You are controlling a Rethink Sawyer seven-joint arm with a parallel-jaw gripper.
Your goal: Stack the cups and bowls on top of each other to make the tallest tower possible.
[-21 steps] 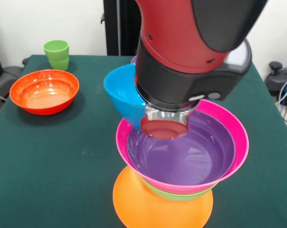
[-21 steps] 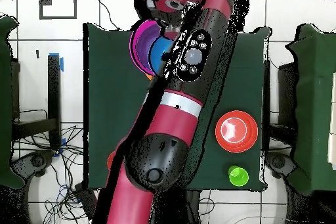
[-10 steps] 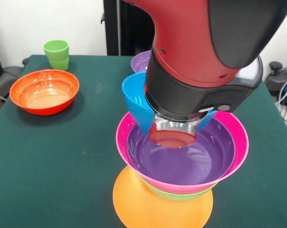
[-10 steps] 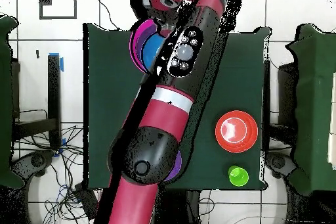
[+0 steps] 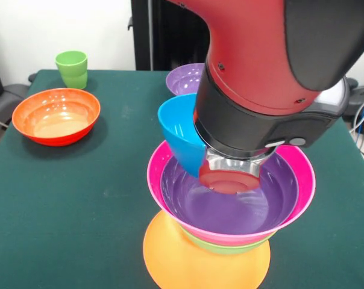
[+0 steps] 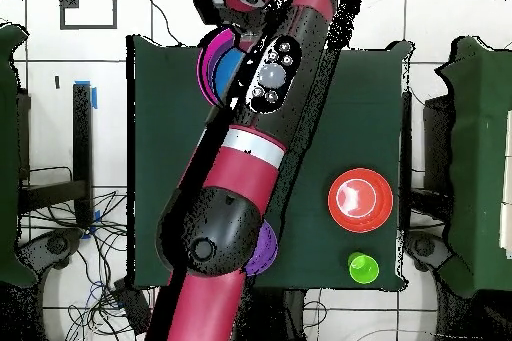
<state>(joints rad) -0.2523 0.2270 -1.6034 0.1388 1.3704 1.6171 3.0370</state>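
The tower stands at the near edge in the front view: an upturned orange bowl [image 5: 206,256], a thin green bowl rim [image 5: 225,247], a pink bowl [image 5: 156,174] and a purple bowl [image 5: 230,208] nested in it. A blue bowl [image 5: 179,131] hangs tilted over the tower's far-left rim, carried by my gripper [image 5: 201,158]. The thick wrist [image 5: 254,120] hides most of the gripper. From overhead, the blue bowl [image 6: 228,69] shows inside the pink rim [image 6: 211,57] beside the arm. The light-green cup [image 5: 72,68] stands upright at the far left corner.
A red-orange bowl [image 5: 55,115] sits upright at the left, in front of the cup. A second purple bowl [image 5: 185,78] rests behind the arm. In the overhead view the red-orange bowl [image 6: 358,200] and cup [image 6: 363,268] lie right of the arm.
The arm has carried the blue bowl rightward in the front view, further over the tower's purple bowl. The purple bowl behind it has come into sight.
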